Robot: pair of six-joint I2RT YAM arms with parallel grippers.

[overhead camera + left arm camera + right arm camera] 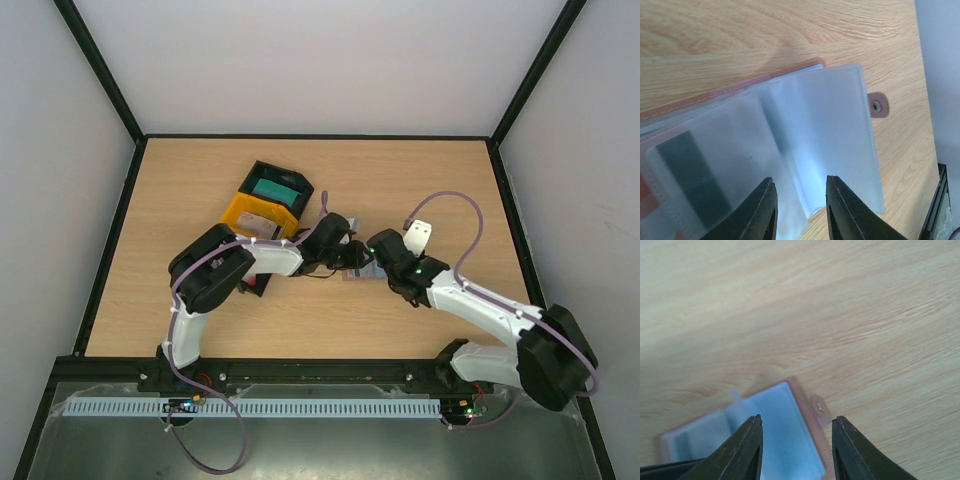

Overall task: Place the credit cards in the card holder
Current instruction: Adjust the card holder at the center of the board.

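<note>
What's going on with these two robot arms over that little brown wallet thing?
Both arms meet mid-table over the card holder, which lies open with its clear sleeves fanned out. The left pincer straddles a sleeve edge; the right pincer hovers open near the snap tab. One sleeve seems to hold a card already.

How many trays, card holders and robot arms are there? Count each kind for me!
Trays: 3 (yellow open plastic tray, two black open plastic trays)
Card holders: 1 (pinkish-brown leather-like card holder, lying open with clear sleeves)
Robot arms: 2 (left arm, right arm)
Total: 6
</note>
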